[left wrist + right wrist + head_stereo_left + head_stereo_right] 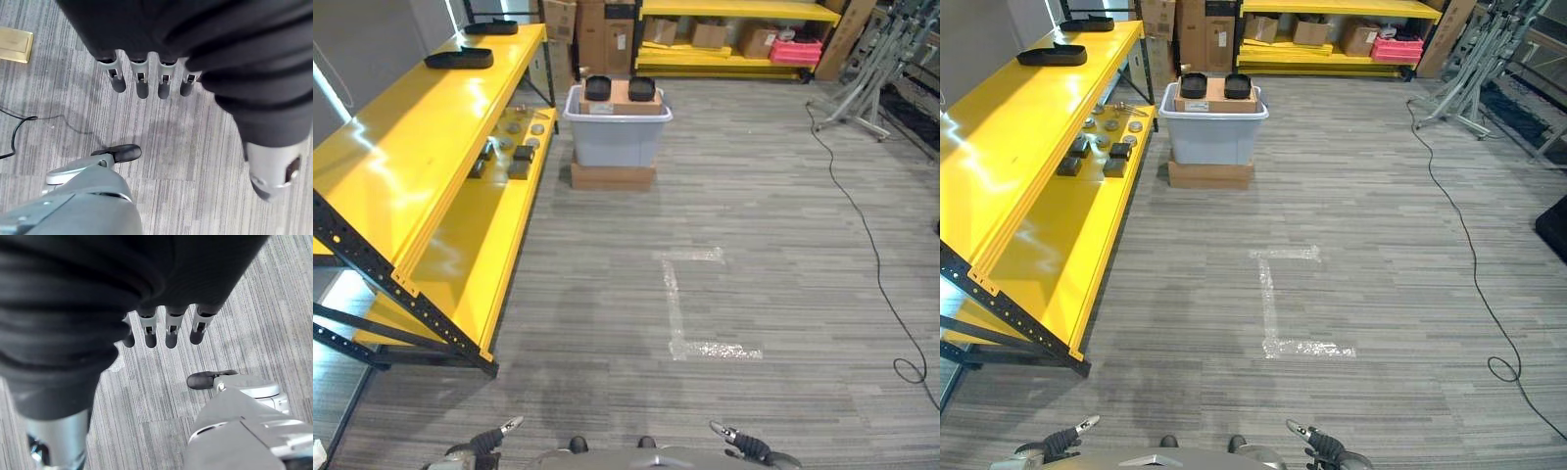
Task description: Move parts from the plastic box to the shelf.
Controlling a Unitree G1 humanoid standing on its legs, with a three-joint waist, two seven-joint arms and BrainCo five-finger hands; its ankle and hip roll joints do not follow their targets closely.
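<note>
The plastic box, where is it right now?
The plastic box sits on a flat carton on the floor, far ahead and slightly left in the head views, beside the far end of the yellow shelf.

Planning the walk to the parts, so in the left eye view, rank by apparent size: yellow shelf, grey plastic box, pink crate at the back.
1. Yellow shelf, by far the largest.
2. Grey plastic box.
3. Pink crate, though it stands farthest away, so its true size is unsure.
</note>
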